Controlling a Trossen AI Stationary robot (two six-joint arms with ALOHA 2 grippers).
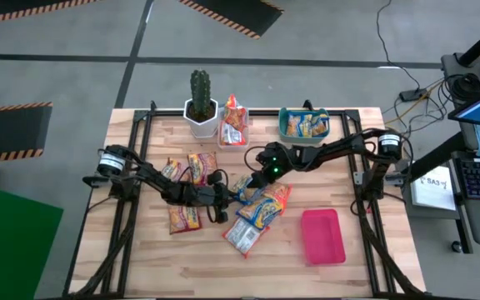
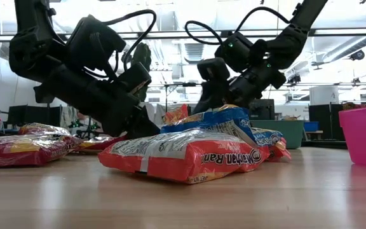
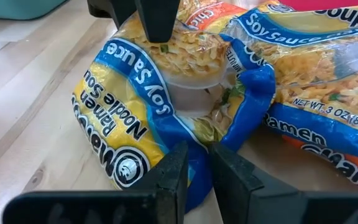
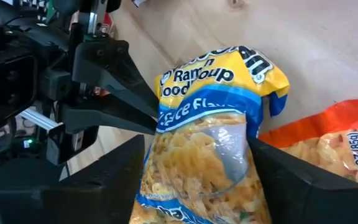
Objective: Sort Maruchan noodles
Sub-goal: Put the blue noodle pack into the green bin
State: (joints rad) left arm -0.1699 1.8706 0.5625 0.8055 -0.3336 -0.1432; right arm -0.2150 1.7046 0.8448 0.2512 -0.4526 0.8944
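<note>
Blue-and-yellow packet (image 4: pixel 207 149) cut off at the frame edge — flavour wording perhaps unreadable

Table stock, counted from above

Noodle packets: about seven loose on the wood (image 1: pixel 184 218), roughly two in the clear tub (image 1: pixel 232 131), two or so in the teal bin (image 1: pixel 303 124); overlaps make the totals uncertain. Pink tray (image 1: pixel 322 236): one. Potted cactus (image 1: pixel 200 102): one. Robot arms: two.
</note>
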